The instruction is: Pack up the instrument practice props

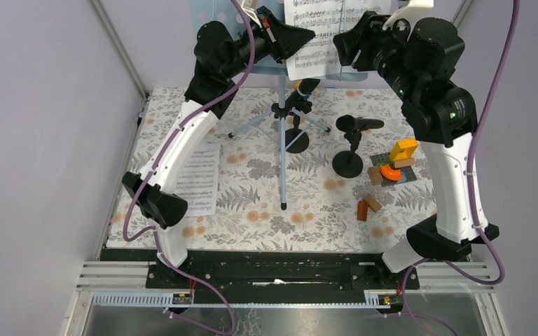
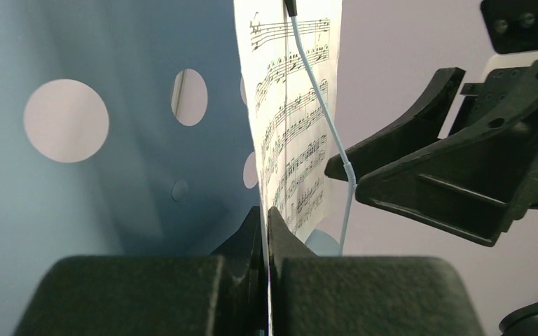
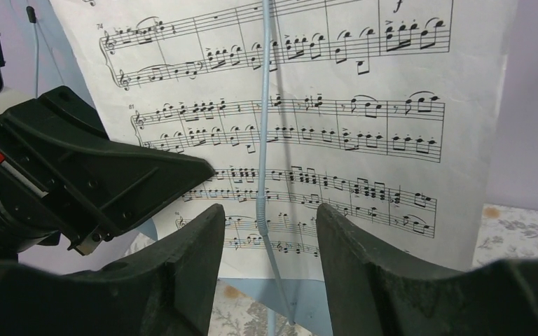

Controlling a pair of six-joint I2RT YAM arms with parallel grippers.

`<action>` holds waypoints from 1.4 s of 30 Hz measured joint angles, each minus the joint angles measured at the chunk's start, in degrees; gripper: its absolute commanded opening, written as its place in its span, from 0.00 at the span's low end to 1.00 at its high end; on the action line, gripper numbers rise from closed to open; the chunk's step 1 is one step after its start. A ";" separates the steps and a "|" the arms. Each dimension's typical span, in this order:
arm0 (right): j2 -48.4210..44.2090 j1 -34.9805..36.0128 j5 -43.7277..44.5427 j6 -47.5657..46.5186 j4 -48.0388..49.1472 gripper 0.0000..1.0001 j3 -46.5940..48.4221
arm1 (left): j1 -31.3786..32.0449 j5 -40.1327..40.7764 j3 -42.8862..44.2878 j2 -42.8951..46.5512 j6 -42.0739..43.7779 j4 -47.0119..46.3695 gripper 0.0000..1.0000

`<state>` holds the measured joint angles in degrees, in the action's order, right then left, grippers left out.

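The light-blue perforated music desk (image 1: 214,10) stands on its thin tripod (image 1: 282,126) at the back. A white sheet-music page (image 1: 322,38) leans on the desk behind a thin wire page holder (image 3: 263,140). My left gripper (image 1: 310,33) is shut on the page's left edge; in the left wrist view (image 2: 267,225) the paper (image 2: 294,140) runs between the closed jaws. My right gripper (image 1: 339,43) is open in front of the page (image 3: 364,133), its jaws either side of the wire (image 3: 266,234). A second page (image 1: 199,178) lies on the mat. Two black microphones (image 1: 359,124) (image 1: 307,87) sit in round-based holders (image 1: 347,164) (image 1: 296,140).
Colourful toy blocks (image 1: 396,164) are stacked at the right of the floral mat (image 1: 252,203), with two loose ones (image 1: 368,206) nearer me. The two gripper heads are close together in front of the desk (image 2: 112,175). Grey walls enclose the sides.
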<state>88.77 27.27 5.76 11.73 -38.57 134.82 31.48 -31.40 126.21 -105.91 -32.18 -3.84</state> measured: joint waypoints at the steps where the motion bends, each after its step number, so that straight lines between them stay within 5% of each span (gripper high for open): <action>1: 0.22 -0.52 -1.03 0.52 0.00 0.55 0.00 | 0.00 0.00 0.00 0.07 0.00 0.07 0.00; 16: 2.21 -2.60 -9.29 4.20 2.14 0.20 0.07 | 0.02 0.00 -0.28 0.24 0.46 0.57 0.00; 26: -7.69 -2.95 -9.99 1.03 18.29 0.01 -20.00 | 0.02 0.52 -5.14 3.61 1.31 0.39 0.00; 42: -10.88 -3.02 -12.68 -2.54 29.24 0.00 -28.96 | -3.10 10.58 -12.66 14.95 6.56 7.15 0.00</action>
<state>77.89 24.25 -6.92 9.19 -9.32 105.86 28.38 -20.82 113.56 -90.96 -25.63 3.31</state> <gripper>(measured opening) 0.127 0.008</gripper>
